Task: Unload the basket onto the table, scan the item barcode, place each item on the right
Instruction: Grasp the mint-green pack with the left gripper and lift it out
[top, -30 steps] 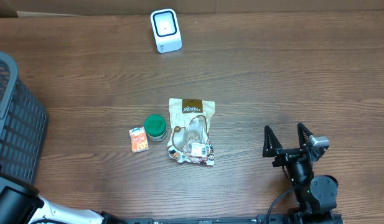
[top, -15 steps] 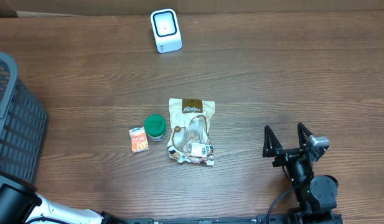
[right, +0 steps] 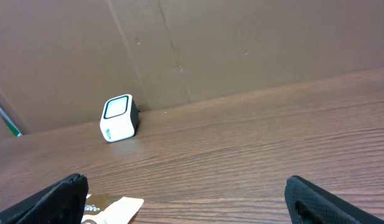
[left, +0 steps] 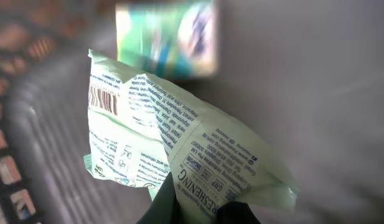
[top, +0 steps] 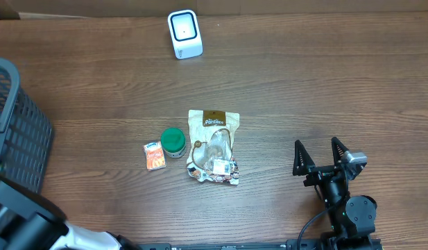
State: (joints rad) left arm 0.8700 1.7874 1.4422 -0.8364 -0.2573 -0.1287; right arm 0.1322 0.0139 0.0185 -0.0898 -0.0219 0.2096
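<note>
Seen from overhead, a dark mesh basket (top: 19, 132) sits at the table's 9 o'clock edge, and the left arm (top: 26, 222) shows at 7 o'clock. In the left wrist view the left gripper (left: 198, 202) is pinched together on a pale green packet (left: 179, 137). It clamps the packet's lower corner, and the printed barcode (left: 103, 99) sits at the packet's 10 o'clock corner. A blurred green and blue box (left: 165, 38) lies behind it.

At the centre of the table (top: 324, 83) an orange packet (top: 155, 155), a green-lidded jar (top: 173, 142) and a snack bag (top: 214, 147) lie close together in a row. The white scanner (top: 184, 33) stands at 12 o'clock, well apart from them. At 4 o'clock the right gripper (top: 318, 154) rests with its fingers (right: 61, 196) spread wide, holding nothing, and it faces the scanner and a cardboard wall (right: 241, 43).
</note>
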